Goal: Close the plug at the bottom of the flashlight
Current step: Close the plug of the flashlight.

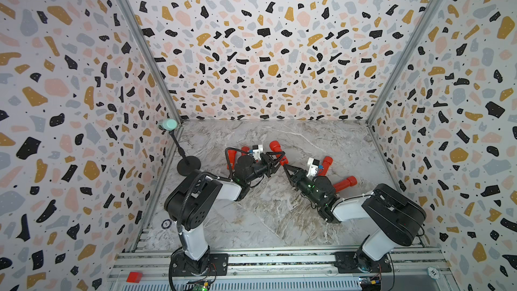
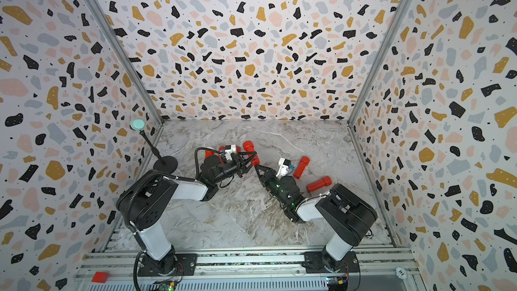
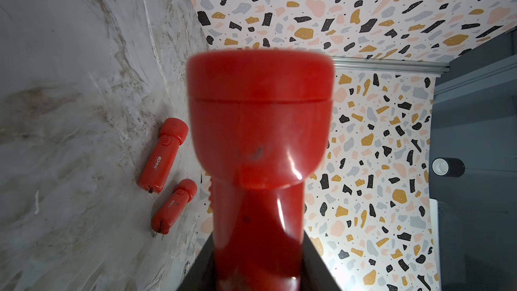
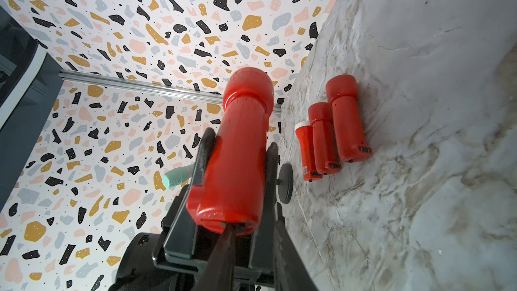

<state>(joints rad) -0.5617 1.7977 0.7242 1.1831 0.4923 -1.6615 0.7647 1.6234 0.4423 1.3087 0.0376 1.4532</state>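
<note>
Red flashlight [image 1: 275,146], left gripper [image 1: 279,159] clamped — elbow [image 1: 193,200] bent

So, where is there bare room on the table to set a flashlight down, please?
Free: the marble between the left arm, right arm and front rail; also the strip along the back wall. Crowded: flashlights by the left gripper, more by the right arm.

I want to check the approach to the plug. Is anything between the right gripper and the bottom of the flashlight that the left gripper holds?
Nothing visible stands between them. The right gripper has its tips at the bottom end of the flashlight, which the left gripper clamps around the body.
</note>
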